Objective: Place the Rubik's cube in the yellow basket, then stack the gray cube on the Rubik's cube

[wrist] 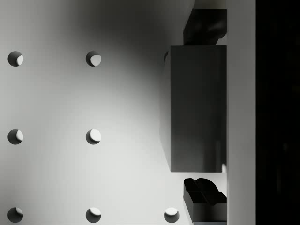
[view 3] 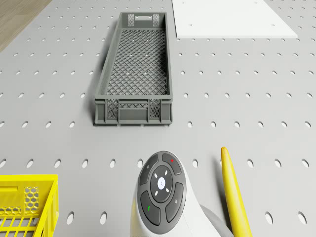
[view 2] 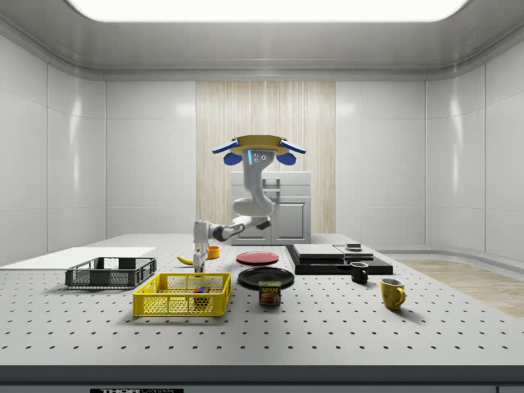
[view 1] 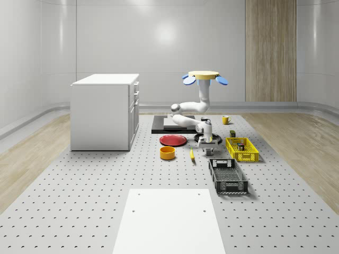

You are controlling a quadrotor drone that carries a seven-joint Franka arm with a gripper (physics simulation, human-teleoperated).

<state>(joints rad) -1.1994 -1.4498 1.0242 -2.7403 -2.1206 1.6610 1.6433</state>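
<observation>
The drone (view 1: 205, 76) is hovering high in the air, back from the yellow basket (view 1: 242, 149) and roughly over the plates. Its arm is reaching down so the hand (view 1: 206, 150) is hanging low over the counter (view 1: 79, 190), just beside the basket on the banana's (view 1: 192, 155) side.

In the wrist view the fingers (wrist: 206, 28) are standing apart, one on each side of the gray cube (wrist: 197, 117). The cube is sitting on the counter between them, and a sliver of light at one finger suggests they are not squeezing it yet. The Rubik's cube (view 2: 199, 288) looks to be lying inside the basket, so I'm reading this as the grasp for the stacking step.

The gray cube looks stiff, smooth-faced and probably light. Gripping two opposite flat faces squarely at mid-height should be enough, since a skewed grip could let it twist or slip.

Room is looking fair. The banana is lying near the hand on the side away from the basket, and the gray crate (view 1: 228, 177) is sitting near the basket's end. The basket's wall is the edge to clear, so the cube will need lifting above the rim. Landing on the Rubik's cube will need care, because its top gives little margin.
</observation>
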